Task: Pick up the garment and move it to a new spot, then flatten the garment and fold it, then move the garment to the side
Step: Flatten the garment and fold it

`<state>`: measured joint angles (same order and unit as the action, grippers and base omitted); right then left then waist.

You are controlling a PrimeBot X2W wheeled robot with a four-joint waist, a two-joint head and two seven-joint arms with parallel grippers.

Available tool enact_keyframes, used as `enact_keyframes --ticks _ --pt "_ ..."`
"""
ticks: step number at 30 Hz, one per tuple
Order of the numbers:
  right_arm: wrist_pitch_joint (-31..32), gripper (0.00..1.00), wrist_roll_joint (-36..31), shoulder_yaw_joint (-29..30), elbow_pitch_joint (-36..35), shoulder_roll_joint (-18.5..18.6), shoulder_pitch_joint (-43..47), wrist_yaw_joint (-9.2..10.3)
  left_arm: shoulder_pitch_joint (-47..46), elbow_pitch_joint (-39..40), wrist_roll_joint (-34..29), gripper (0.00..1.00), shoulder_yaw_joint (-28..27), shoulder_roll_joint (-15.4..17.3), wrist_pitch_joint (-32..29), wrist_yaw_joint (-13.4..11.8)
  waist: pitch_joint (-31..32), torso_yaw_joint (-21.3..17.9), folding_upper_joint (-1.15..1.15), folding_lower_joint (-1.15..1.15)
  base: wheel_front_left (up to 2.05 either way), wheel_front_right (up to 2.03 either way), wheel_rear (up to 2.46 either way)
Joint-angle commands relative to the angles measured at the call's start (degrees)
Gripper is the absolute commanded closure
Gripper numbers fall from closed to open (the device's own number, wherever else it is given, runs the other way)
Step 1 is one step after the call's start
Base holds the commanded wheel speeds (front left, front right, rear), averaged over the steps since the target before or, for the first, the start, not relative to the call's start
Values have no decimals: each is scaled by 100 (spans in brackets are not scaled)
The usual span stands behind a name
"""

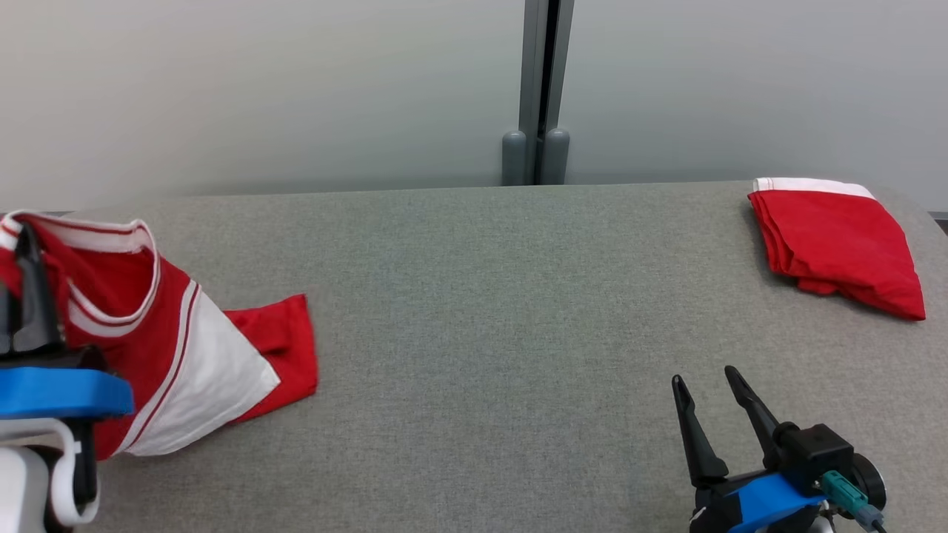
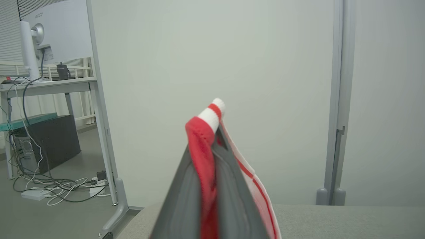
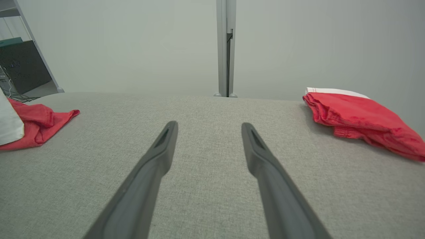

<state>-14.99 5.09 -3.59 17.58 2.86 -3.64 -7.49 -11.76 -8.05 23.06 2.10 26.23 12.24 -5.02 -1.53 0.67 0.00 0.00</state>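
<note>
A grey fabric-covered table runs across the head view, backed by pale partition panels that meet at a grey post. At the left edge lies the garment, a red top with white panels and striped trim. Its collar end is lifted by the left gripper, whose dark fingers are pinched together on the cloth, while the lower part and one red sleeve rest on the table. At the right rear, well apart from it, sits a folded red cloth with a white band along its back edge. The right gripper is at the lower right, its fingers spread with nothing between them; whether it touches the table I cannot tell. In the left wrist view the two fingers clamp a fold of red fabric. White-and-red trim pokes out above their tips, and striped white cloth hangs down the right side. To the left stands a desk with a monitor (seen from behind), a dark box beneath it and cables tangled on the floor. The right wrist view has that gripper's fingers wide apart over bare table, with the garment's sleeve at the left edge and the folded cloth at the right.
</note>
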Motion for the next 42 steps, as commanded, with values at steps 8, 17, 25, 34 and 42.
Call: enact_keyframes --ticks 8,17,25,34,42 --pt "-27 0 52 -64 67 11 -71 -1 -124 529 -171 100 991 -516 -410 260 -56 -161 0 0 0 0 0" --pt "-25 0 39 -21 72 11 -282 -1 -719 -455 -301 100 2290 -1517 -333 857 -259 -572 0 0 0 0 0" --pt "-22 0 23 130 59 11 -458 -1 -1413 -1730 -377 100 3251 -2179 -61 1160 -479 -1018 0 0 0 0 0" --pt "-22 0 41 238 38 12 -581 -1 -2185 -2617 155 100 4607 -2336 166 1255 -614 -1347 0 0 0 0 0" --pt "-22 0 78 238 53 10 -616 -1 -2502 -2836 844 0 5563 -2334 254 1118 -644 -1369 0 0 0 0 0"
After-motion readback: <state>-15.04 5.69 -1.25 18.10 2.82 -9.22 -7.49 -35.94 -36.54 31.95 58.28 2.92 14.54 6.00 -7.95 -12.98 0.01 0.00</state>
